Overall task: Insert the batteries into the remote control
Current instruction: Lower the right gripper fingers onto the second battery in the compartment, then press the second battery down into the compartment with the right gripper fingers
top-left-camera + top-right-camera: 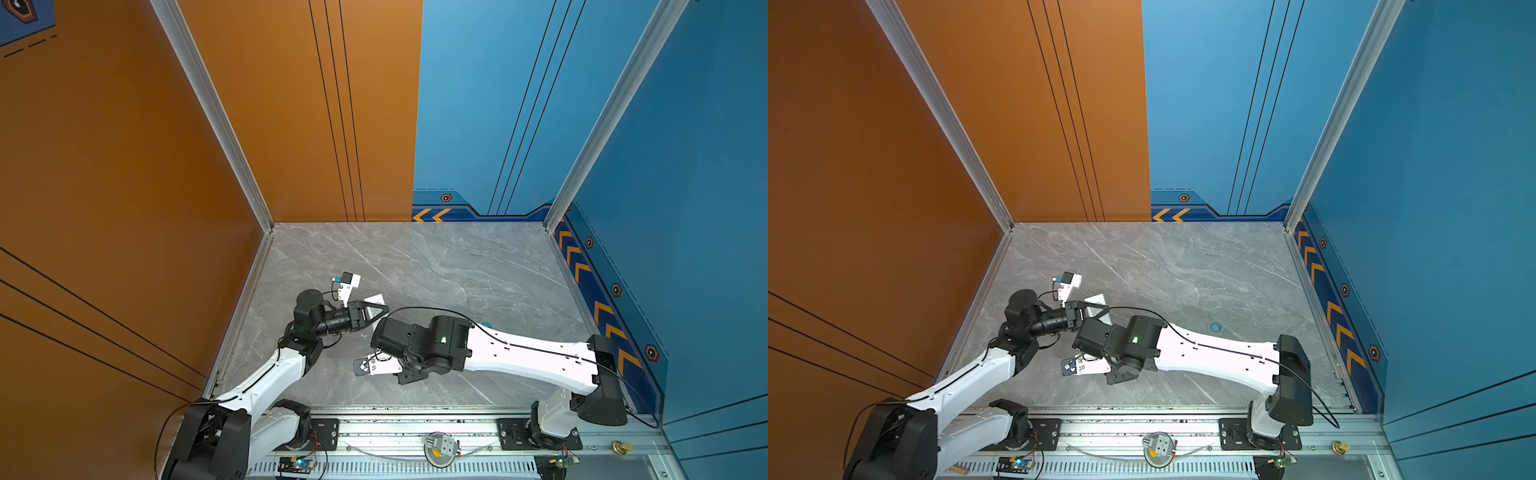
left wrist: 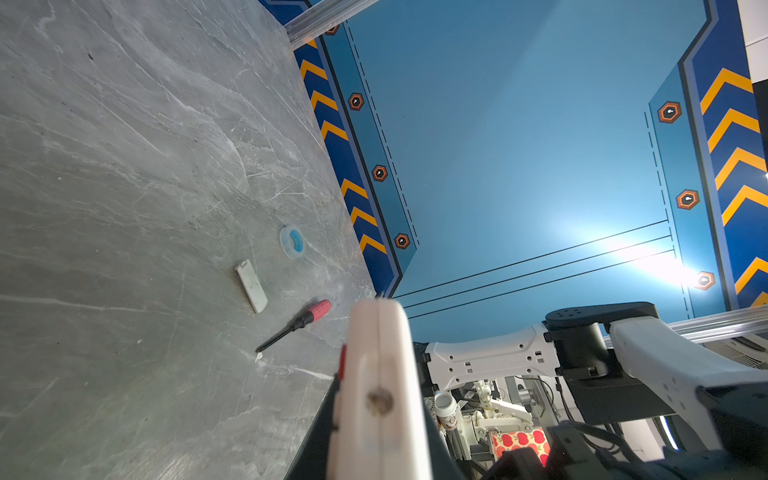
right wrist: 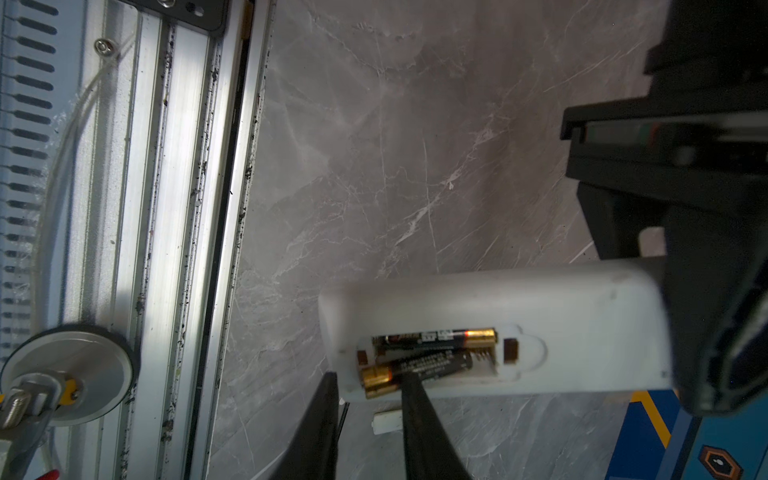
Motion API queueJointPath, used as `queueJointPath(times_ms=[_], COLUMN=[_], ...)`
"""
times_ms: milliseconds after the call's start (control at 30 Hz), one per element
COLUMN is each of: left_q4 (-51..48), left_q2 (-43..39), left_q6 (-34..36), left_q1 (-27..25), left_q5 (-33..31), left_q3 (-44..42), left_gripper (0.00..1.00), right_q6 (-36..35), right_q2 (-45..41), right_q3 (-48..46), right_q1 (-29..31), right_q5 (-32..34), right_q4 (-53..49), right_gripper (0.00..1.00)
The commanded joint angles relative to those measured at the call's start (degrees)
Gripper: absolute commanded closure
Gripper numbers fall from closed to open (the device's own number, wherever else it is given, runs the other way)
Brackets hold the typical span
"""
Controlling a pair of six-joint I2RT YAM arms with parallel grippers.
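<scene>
The white remote control [image 3: 540, 307] hangs above the table with its plain back up, and my left gripper [image 3: 706, 316] is shut on one end. Its battery bay is uncovered. One of the batteries [image 3: 440, 336] lies flat in the bay. The other [image 3: 415, 368] sits tilted, its gold end sticking out past the bay's rim. My right gripper [image 3: 371, 376] has its jaws apart at that gold end, and one fingertip [image 3: 409, 382] lies over the tilted cell. In both top views only a corner of the remote [image 1: 374, 299] shows at the left gripper [image 1: 384, 309]. The right fingers are hidden under their wrist.
On the grey table lie a red-handled screwdriver [image 2: 297, 324], the white battery cover [image 2: 251, 286] and a blue tape ring [image 1: 1215, 327]. The cover [image 3: 386, 422] lies right below the remote. An aluminium rail [image 3: 166, 208] runs along the table's front edge. Walls close the other three sides.
</scene>
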Motion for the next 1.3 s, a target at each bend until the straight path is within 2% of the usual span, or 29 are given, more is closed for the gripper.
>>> queueJointPath(times_ms=[0, 1267], left_q4=[0.98, 0.98], left_q2=[-0.96, -1.44], left_q6=[0.69, 0.60], left_q1=[-0.51, -0.42], left_q5=[1.96, 2.19], left_q3=[1.74, 1.55], left_gripper=[1.00, 1.00], right_q6=[-0.60, -1.28], right_q2=[0.44, 2.66], right_q3=[0.31, 0.39], right_q1=[-0.48, -1.02], right_q5=[1.88, 4.58], right_q4=[-1.06, 0.35], right_gripper=[0.75, 0.84])
